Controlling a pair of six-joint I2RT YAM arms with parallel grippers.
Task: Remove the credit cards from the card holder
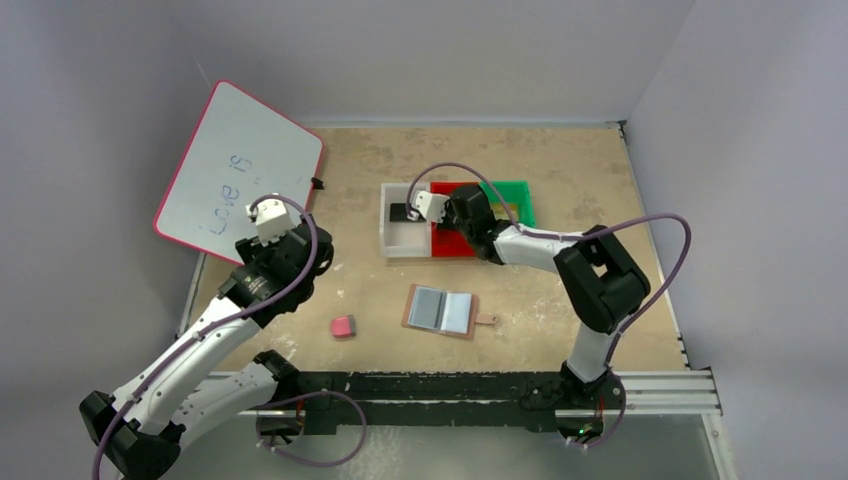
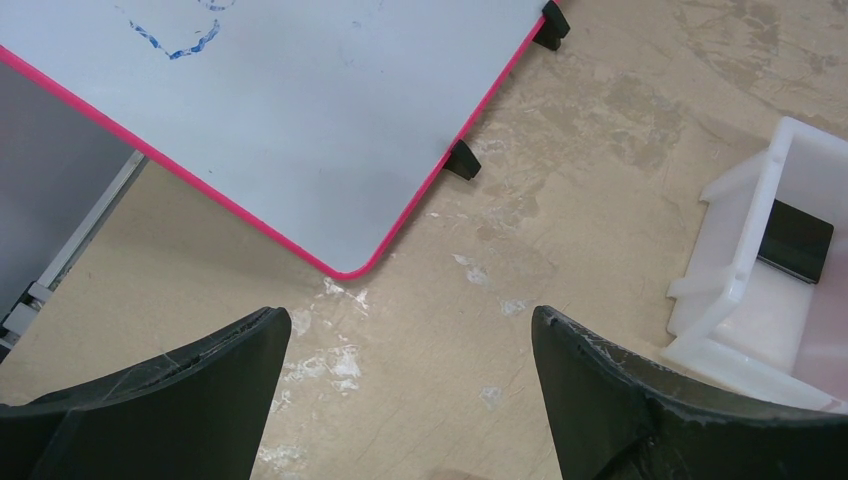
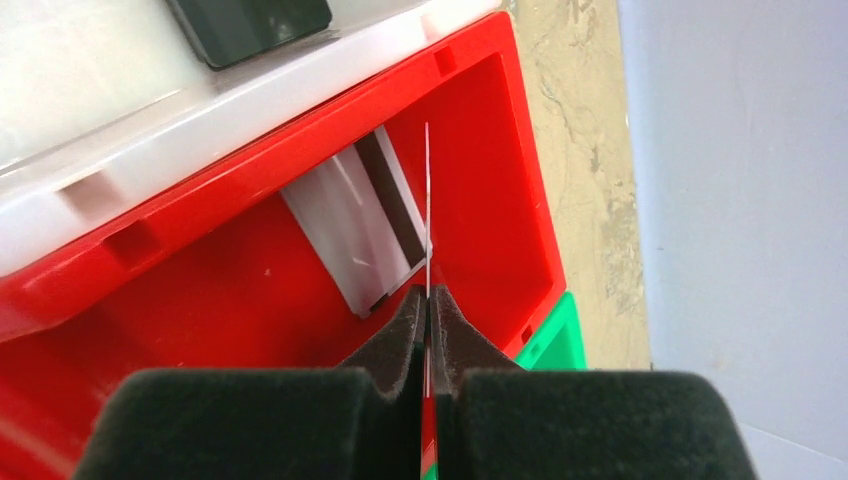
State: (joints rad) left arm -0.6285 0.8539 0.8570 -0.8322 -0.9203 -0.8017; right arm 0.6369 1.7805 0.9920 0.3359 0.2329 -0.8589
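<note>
right fingers (image 3: 441,322) pinch a thin credit card (image 3: 427,200) edge-on over red bin (image 3: 200,330) | red bin: silver-grey striped card (image 3: 360,230) | white bin (image 2: 745,200): black card (image 2: 795,240) | whiteboard (image 1: 240,165): "Love is" | left fingers (image 2: 230,380) spread | card holder (image 1: 441,310) open on worktop (image 1: 560,170), toward near edge

Soft, even light from above fills the enclosure, and shadows on the table (image 1: 560,170) are faint. The whiteboard (image 1: 240,170) looks washed pale. In the right wrist view the red bin (image 3: 250,290) is strongly saturated. The foam pads (image 3: 250,420) of the right gripper (image 3: 427,300) are blurred, and the edge of the credit card (image 3: 427,200) shows as a thin bright line.
</note>
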